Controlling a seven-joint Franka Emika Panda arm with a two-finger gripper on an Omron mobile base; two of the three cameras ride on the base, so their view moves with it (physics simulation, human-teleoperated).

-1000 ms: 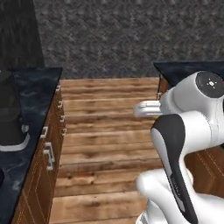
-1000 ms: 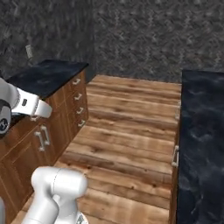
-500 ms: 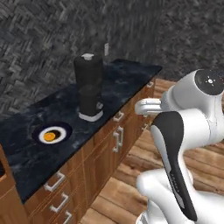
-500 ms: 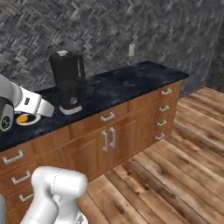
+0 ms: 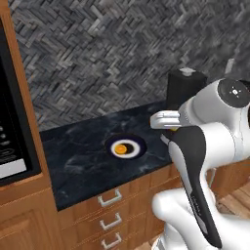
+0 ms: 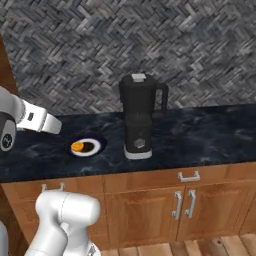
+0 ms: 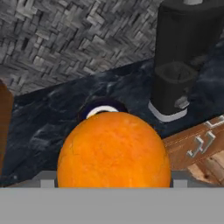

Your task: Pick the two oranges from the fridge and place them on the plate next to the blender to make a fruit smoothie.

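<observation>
A bright orange [image 7: 113,148] sits right in front of the hand camera, and my gripper [image 7: 113,180] is shut on it, its fingertips mostly hidden behind the fruit. Beyond it on the dark counter lies the navy-rimmed plate [image 7: 89,110]. The base views show this plate [image 5: 110,144] [image 6: 97,145] with another orange [image 5: 122,148] [image 6: 77,146] on its dark centre. The black blender [image 6: 139,117] [image 5: 181,88] [image 7: 183,57] stands just right of the plate. My hand hovers over the counter's front edge, near the plate. The fridge is out of view.
A black-fronted microwave [image 5: 10,122] in a wood surround stands at the left of the counter. Wooden drawers [image 5: 110,197] and cabinet doors [image 6: 182,205] run below the black marble counter [image 6: 200,140]. A grey herringbone wall [image 6: 150,40] backs it.
The whole picture has shifted: the base has swung from the wooden floor between counters to face the counter with plate and blender, which now stand closer and more square-on.
</observation>
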